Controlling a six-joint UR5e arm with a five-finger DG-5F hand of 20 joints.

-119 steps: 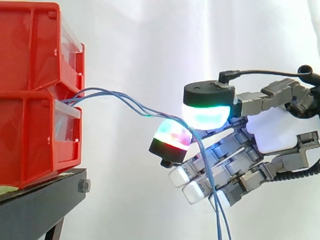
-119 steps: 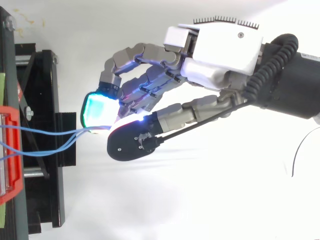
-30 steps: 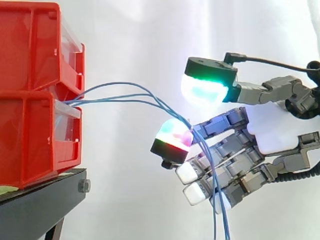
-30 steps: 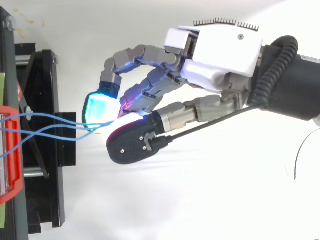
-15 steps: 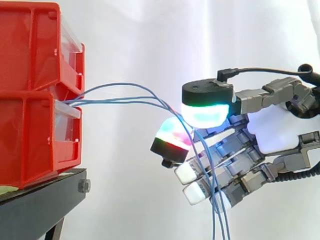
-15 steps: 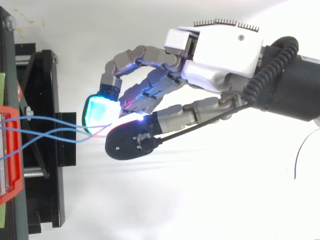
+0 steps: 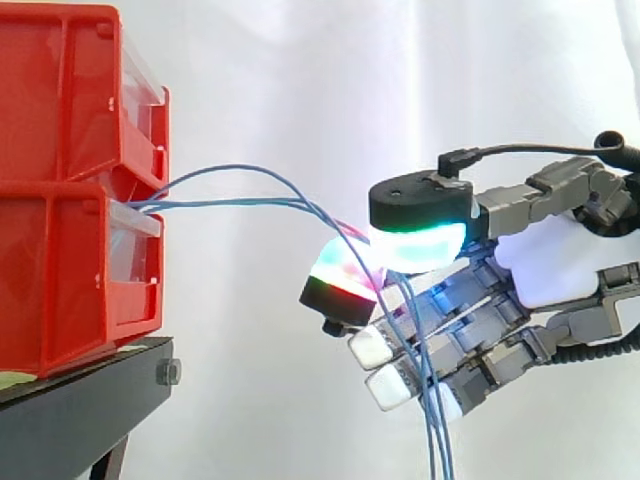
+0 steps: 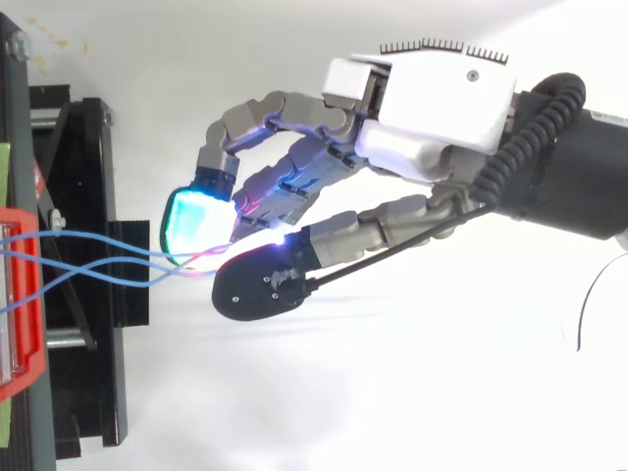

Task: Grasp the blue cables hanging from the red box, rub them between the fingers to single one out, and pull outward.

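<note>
hand: my hand [image 7: 545,265] pinches the cables [image 7: 230,202]
risk: looks like several strands caught; pulling now, I'd drag all, maybe shift box [image 7: 60,270]

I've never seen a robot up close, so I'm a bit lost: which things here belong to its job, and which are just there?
Part of the job:
robot hand
blue cables, pinched in the hand
red box the cables come out of

Just there:
black stand under the box
white curtain behind
</note>
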